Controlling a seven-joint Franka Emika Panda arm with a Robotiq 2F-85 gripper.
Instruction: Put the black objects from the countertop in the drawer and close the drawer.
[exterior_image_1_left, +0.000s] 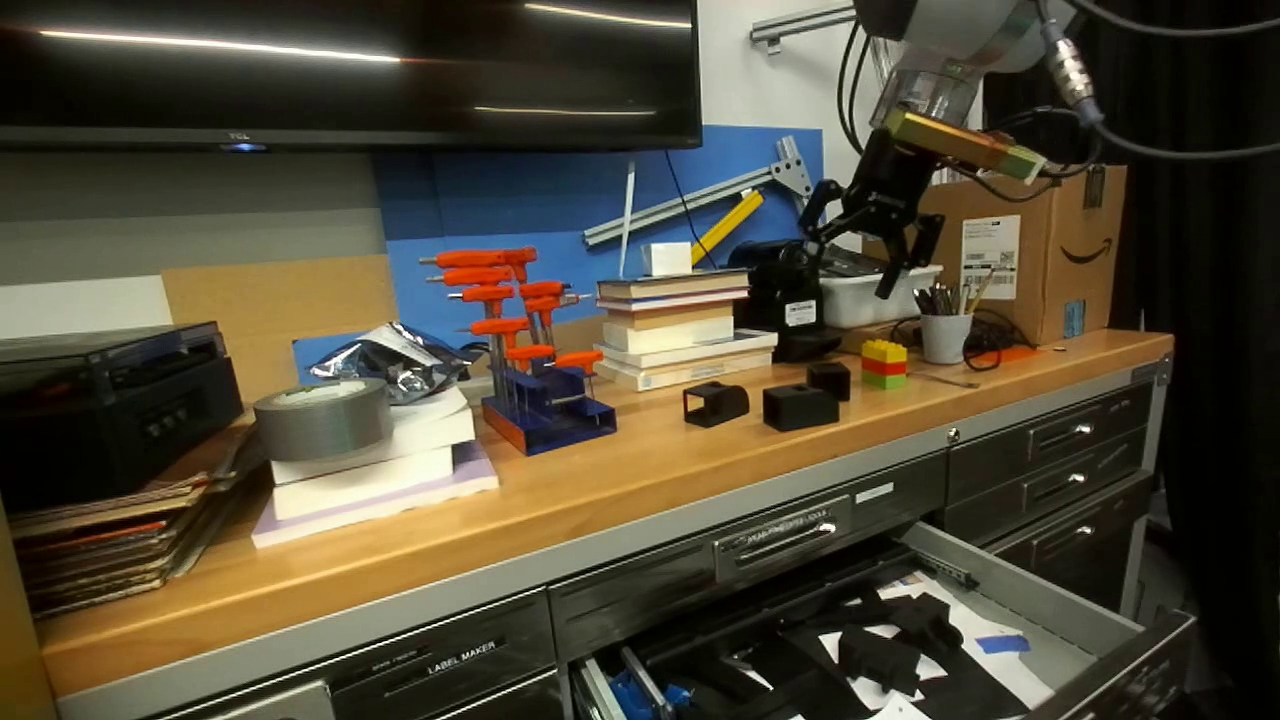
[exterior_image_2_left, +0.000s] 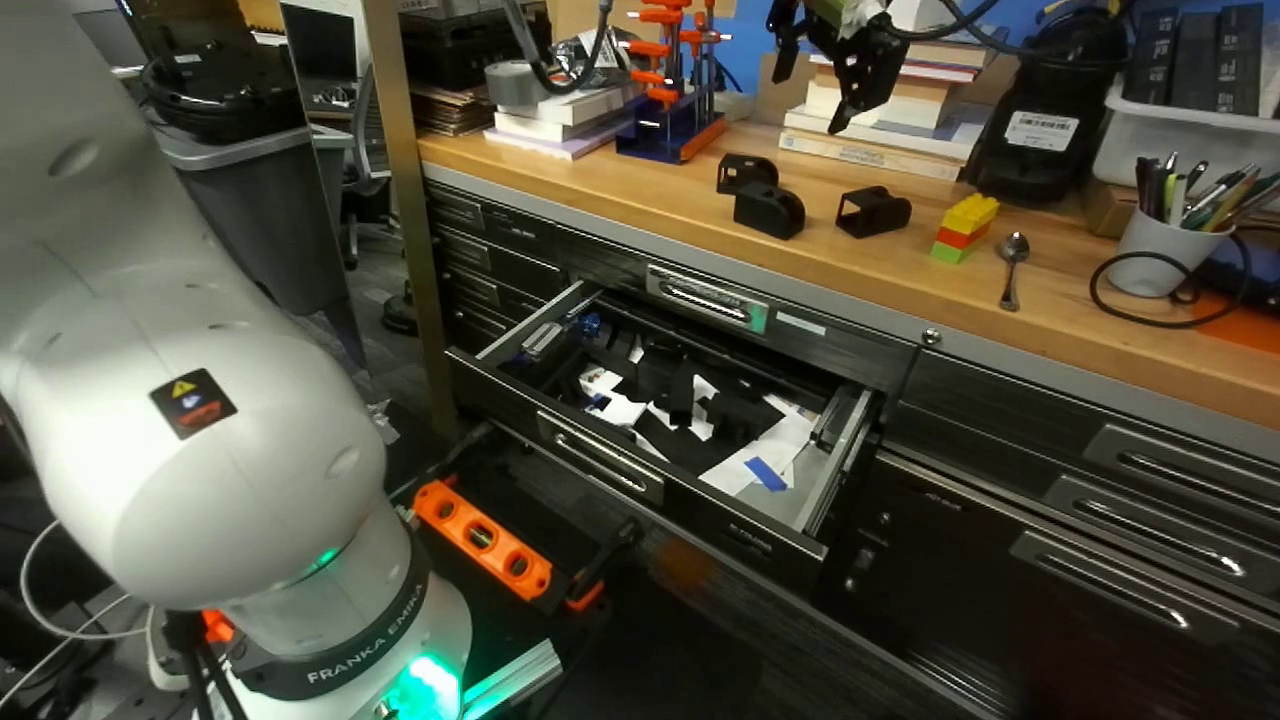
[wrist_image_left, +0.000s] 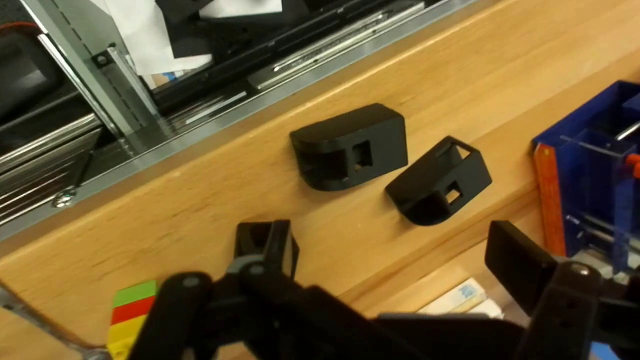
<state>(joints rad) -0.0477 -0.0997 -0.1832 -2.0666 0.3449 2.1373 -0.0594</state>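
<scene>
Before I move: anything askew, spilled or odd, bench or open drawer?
Two mild things. In the open drawer, white sheets and black pieces overlap at angles, which looks jumbled. On the countertop, a spoon lies beside the toy-brick stack; cutlery seems out of place there. No spill or damage that I can see.

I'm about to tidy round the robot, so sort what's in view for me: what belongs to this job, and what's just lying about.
For the job:
three small black objects on the countertop
drawer, standing open
gripper, open

Just lying about:
toy bricks
spoon
pen cup
roll of tape
orange-handled tools
stacked books
cardboard box
most likely the larger black device
</scene>
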